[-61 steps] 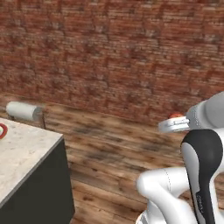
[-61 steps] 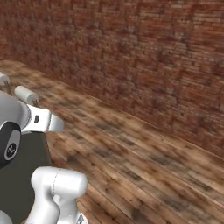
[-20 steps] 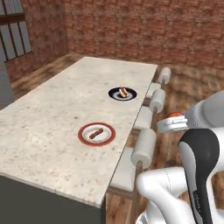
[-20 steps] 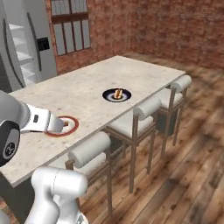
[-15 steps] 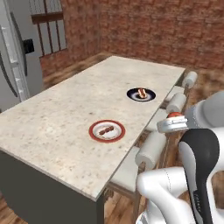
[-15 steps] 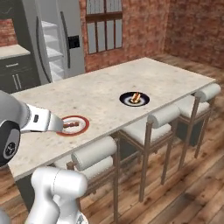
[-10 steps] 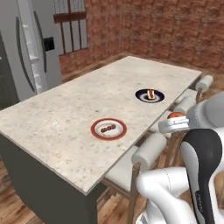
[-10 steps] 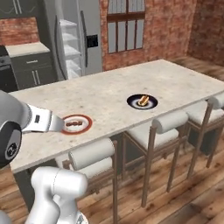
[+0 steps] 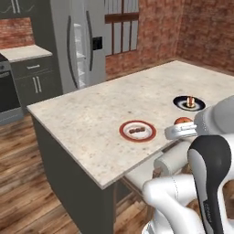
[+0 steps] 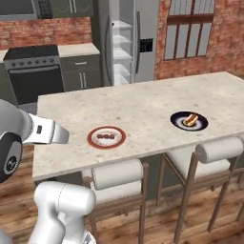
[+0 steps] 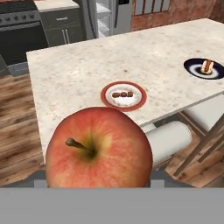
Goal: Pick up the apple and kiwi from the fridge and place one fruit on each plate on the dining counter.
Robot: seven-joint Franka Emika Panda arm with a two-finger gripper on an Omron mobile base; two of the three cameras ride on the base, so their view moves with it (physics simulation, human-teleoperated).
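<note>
My gripper (image 11: 99, 178) is shut on the apple (image 11: 99, 148), red-orange with a dark stem, close in front of the hand camera. From the left base the apple (image 9: 183, 120) peeks out above the gripper (image 9: 179, 131), held over the near edge of the dining counter (image 9: 87, 123). On the counter lie the white red-rimmed plate (image 9: 123, 132) (image 10: 91, 138) (image 11: 105, 97) and, further right, the black plate (image 9: 179, 103) (image 10: 177, 119) (image 11: 192, 68), each with food on it. The grey fridge (image 9: 82, 45) (image 10: 124, 43) stands behind the counter, white shelves showing. The kiwi is out of view.
White-backed stools (image 10: 116, 174) (image 10: 219, 150) (image 11: 168, 138) line the counter's near side below the hand. A dark oven (image 10: 38, 71) and grey cabinets (image 9: 34, 82) stand left of the fridge. Wooden floor (image 9: 27, 183) lies left of the counter.
The whole view has swung round as the base drove: brick wall gave way to the counter, then fridge and oven came in. The apple stays in the gripper.
</note>
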